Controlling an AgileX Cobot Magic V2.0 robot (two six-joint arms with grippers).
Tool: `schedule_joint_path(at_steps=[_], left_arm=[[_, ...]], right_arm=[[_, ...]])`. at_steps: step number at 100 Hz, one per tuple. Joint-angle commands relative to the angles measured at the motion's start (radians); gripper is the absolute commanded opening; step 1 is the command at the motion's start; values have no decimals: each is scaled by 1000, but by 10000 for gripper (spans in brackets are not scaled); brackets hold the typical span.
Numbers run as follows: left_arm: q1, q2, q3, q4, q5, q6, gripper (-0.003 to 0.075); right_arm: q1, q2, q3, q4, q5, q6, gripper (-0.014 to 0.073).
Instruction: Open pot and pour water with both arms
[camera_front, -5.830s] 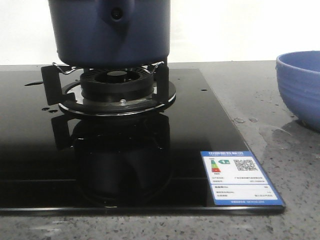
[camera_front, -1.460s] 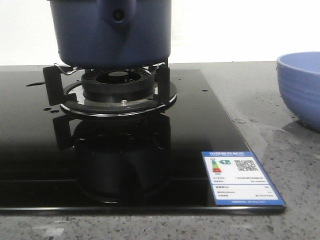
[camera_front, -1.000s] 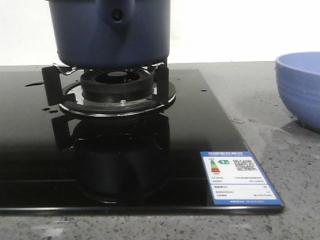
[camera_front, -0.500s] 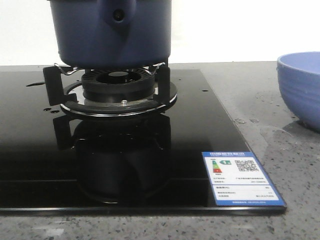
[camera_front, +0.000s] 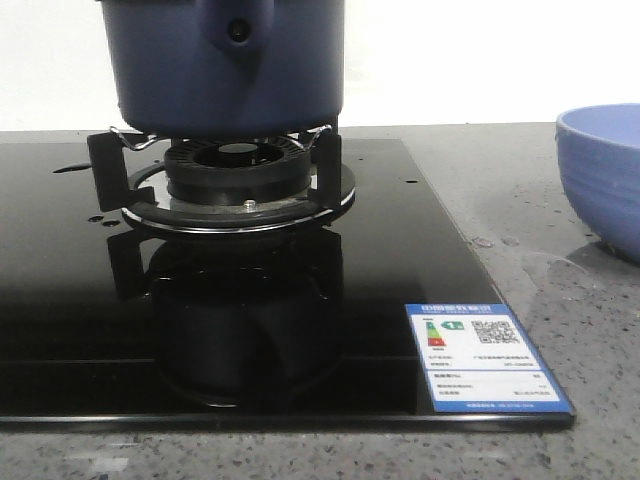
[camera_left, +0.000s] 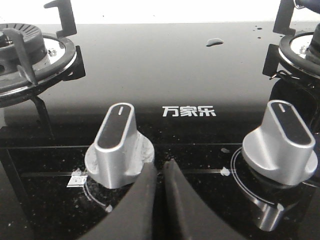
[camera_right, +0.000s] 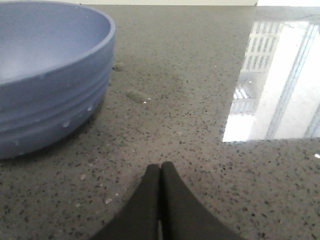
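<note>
Nothing shifts since before: pot (camera_front: 225, 65) sits on burner (camera_front: 236, 170); both hands (camera_left: 159, 200) (camera_right: 160, 205) pressed together. Water-heavy pot wants handles.

Bright, even light; the glossy black cooktop (camera_front: 400, 230) mirrors sharply, and window glare whitens the countertop (camera_right: 270, 85).

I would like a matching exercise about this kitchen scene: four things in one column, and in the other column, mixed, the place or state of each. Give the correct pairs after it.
Things
1. dark blue pot
2. light blue bowl
3. energy label sticker
4. left gripper

Places or states
A. stuck on the near right corner of the black glass cooktop
B. standing on the burner grate
C. shut, near a silver knob
D. on the grey stone counter, right of the cooktop

Pairs: 1-B, 2-D, 3-A, 4-C
</note>
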Motion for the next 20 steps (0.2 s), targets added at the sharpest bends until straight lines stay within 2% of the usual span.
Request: schedule_joint_path(at_steps=[1,20], left_arm=[[1,-25,28,-4,-48,-6,-20],[1,-25,28,-4,-48,-6,-20]], right_arm=[[-6,-18,26,2,-25,2,-69],[-6,-18,26,2,-25,2,-69]])
